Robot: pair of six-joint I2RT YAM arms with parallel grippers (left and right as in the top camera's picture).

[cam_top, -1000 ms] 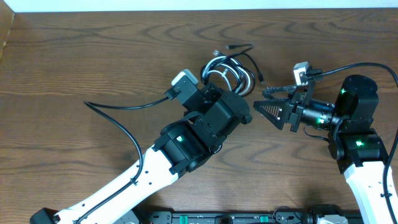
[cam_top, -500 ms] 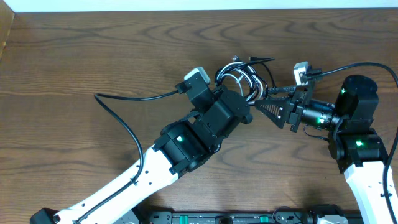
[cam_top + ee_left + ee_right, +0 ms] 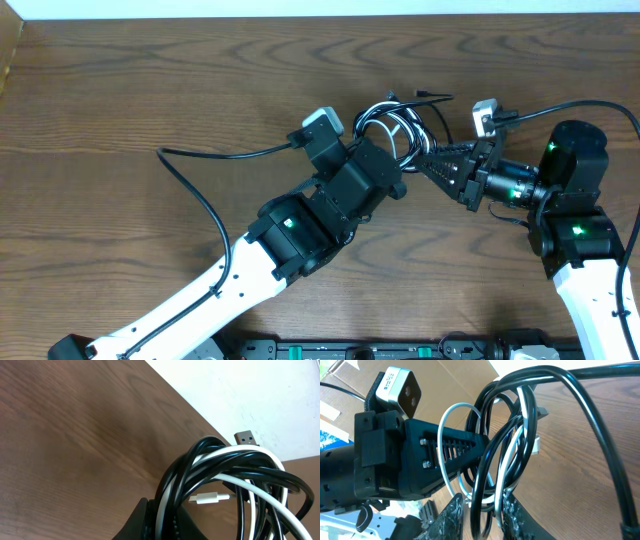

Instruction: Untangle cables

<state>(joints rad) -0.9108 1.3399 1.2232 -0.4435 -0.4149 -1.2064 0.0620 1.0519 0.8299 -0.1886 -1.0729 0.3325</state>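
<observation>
Tightly, left gripper [image 3: 162, 521] clamped onto the looped cables [image 3: 392, 122], right gripper still closing on them.

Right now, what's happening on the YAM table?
Both arms are on the tangled cables, a black and a white cord looped together near the far edge of the table. The left end effector is shut on the bundle. The right end effector has its fingers either side of several strands; it is still closing on them. Nothing is separated yet.
</observation>
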